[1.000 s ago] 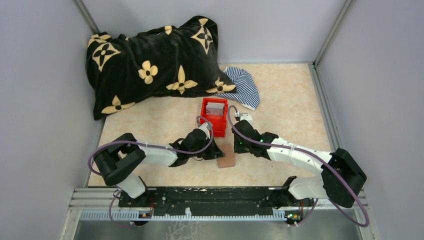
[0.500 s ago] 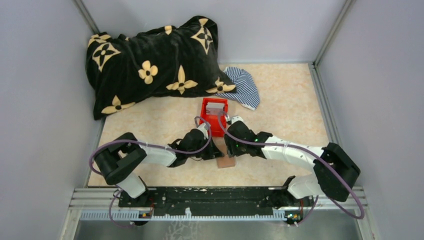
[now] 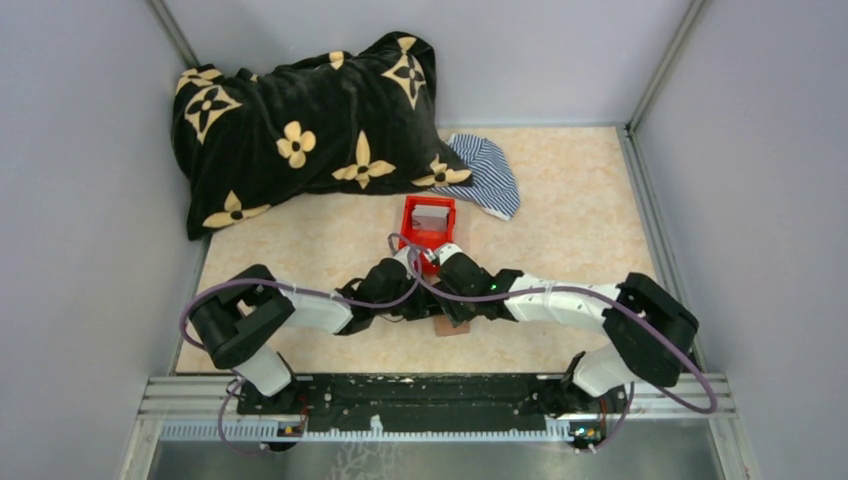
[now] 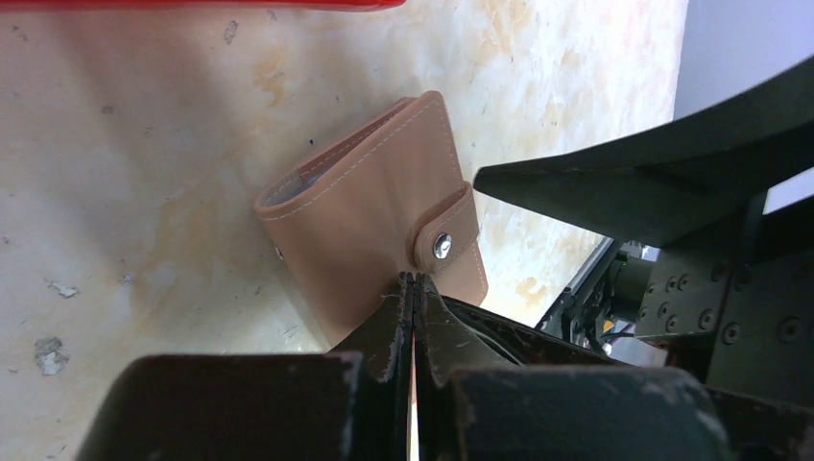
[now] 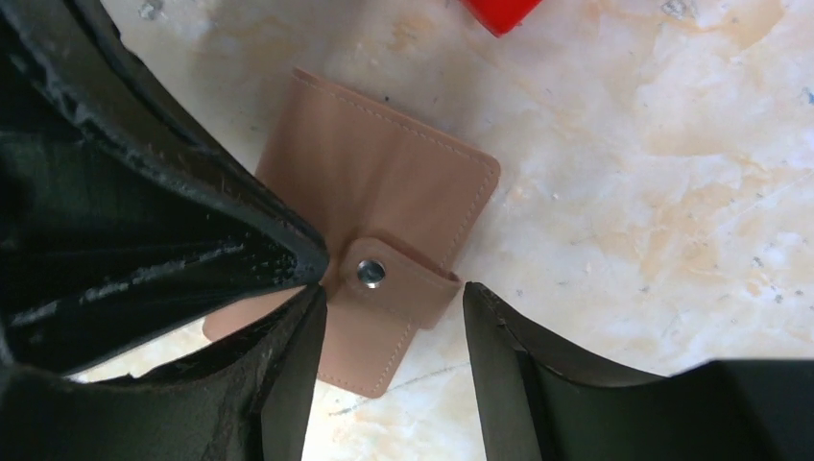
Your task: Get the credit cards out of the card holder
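Note:
The card holder lies folded on the table, tan-brown, its strap snapped down. No credit cards show at the holder. My left gripper is shut, and its joined tips rest on the holder's face right beside the snap. My right gripper hangs open over the holder's strap end. One of its fingers is at the snap side and the other stands over bare table. The left fingers show dark in the right wrist view.
A red bin stands just behind the holder with a flat grey piece inside. Farther back lie a black flower-patterned pillow and a striped cloth. Grey walls enclose the table on three sides.
My right arm has swung left from beside the holder to over it, and its gripper has gone from shut to open. The left gripper and the holder have stayed put.

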Controlling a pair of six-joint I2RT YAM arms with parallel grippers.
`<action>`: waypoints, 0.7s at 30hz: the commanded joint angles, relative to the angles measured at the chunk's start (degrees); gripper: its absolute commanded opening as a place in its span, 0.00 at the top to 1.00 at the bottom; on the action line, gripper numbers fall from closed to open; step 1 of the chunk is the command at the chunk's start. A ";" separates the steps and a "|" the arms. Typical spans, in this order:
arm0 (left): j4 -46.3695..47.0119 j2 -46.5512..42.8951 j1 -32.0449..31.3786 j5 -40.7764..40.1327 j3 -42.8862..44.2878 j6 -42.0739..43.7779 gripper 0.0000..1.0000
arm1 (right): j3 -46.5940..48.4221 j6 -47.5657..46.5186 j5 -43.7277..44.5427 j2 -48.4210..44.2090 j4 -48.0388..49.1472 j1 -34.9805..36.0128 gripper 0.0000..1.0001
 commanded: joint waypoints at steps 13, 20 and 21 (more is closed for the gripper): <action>-2.81 0.37 0.48 1.02 -1.66 0.71 1.00 | 1.52 -1.22 3.38 7.08 4.40 0.33 0.99; -2.88 0.06 0.60 0.69 -2.13 0.56 1.00 | 1.30 0.38 3.21 7.89 4.50 0.33 1.00; -2.99 -0.16 0.71 0.49 -2.18 0.48 1.00 | 1.10 0.83 2.64 7.53 4.80 0.16 1.00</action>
